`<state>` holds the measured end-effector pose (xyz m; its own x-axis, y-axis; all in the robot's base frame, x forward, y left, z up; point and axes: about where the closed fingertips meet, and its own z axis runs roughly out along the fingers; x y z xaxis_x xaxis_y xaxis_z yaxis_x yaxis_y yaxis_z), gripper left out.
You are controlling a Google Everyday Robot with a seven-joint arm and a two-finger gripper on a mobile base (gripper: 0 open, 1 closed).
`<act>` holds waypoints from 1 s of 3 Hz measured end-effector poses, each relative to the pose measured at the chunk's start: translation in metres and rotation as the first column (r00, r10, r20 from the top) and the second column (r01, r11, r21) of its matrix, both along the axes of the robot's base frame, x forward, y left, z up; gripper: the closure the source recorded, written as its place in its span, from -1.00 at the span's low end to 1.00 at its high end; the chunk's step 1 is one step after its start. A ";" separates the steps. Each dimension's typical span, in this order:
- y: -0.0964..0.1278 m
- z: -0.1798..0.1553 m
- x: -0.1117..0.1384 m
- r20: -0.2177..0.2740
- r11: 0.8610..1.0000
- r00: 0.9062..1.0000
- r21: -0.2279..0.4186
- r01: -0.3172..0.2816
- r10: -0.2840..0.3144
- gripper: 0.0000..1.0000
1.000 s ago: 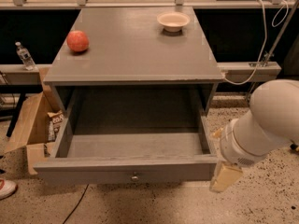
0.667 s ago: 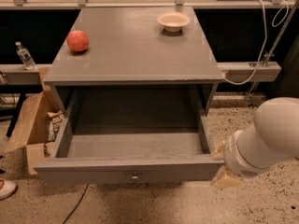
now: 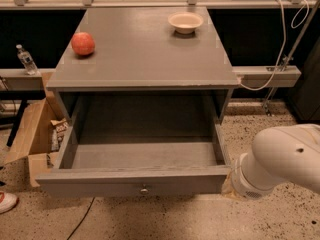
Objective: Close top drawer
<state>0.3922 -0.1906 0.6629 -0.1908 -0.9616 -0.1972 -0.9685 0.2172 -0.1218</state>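
Note:
The top drawer (image 3: 135, 182) of the grey cabinet is pulled far out, and its inside is empty. Its plain flat front carries a small round metal knob (image 3: 144, 189) at the centre. My white arm (image 3: 280, 164) comes in from the lower right. My gripper (image 3: 227, 186) shows only as a small tan tip beside the drawer's right front corner, just below the front's top edge. The rest of it is hidden behind the wrist.
A red apple (image 3: 83, 43) and a pale bowl (image 3: 185, 22) sit on the cabinet top (image 3: 145, 59). An open cardboard box (image 3: 29, 134) stands on the floor at the left, with a water bottle (image 3: 25, 59) on a ledge above. A cable (image 3: 280, 44) hangs at the right.
My arm has dropped lower, so less of the gripper shows beside the drawer's right front corner. The drawer has not moved.

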 end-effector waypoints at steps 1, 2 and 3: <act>0.003 -0.032 0.017 -0.015 0.999 0.999 -0.021 0.042 -0.042 1.00; 0.005 -0.037 0.025 -0.006 0.998 0.998 -0.025 0.061 -0.061 1.00; 0.009 -0.038 0.039 0.025 0.996 0.996 -0.017 0.088 -0.088 1.00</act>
<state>0.4313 -0.1815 0.6251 -0.2702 -0.9448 -0.1852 -0.9425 0.2989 -0.1496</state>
